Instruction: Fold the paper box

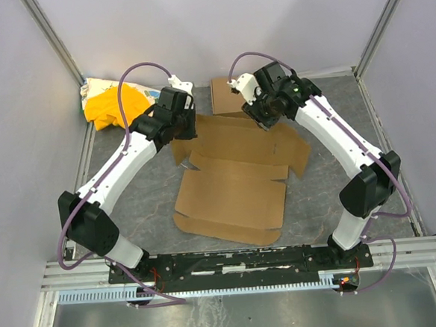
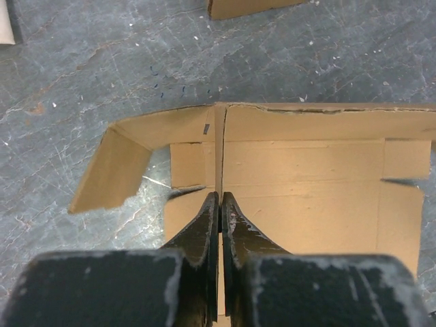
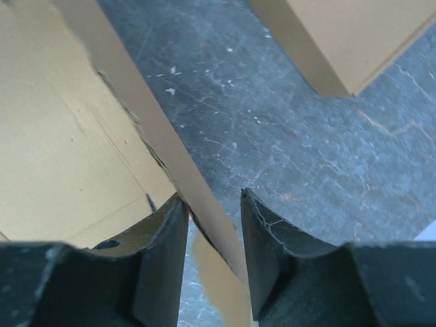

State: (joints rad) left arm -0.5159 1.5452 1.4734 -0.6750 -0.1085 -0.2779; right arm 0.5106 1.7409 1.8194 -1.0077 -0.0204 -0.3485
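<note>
Box (image 1: 235, 188) wall caught inside both pincers
Left pincer (image 2: 219, 204) clamps a flap (image 2: 219, 146) running straight ahead; right pincer (image 3: 212, 211), open, straddles its edge.

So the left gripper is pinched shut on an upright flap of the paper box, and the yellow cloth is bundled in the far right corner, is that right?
Not quite. The yellow cloth is bundled in the far left corner, not the right, as the top external view shows. The rest holds: the left gripper is pinched shut on an upright flap of the paper box.
</note>
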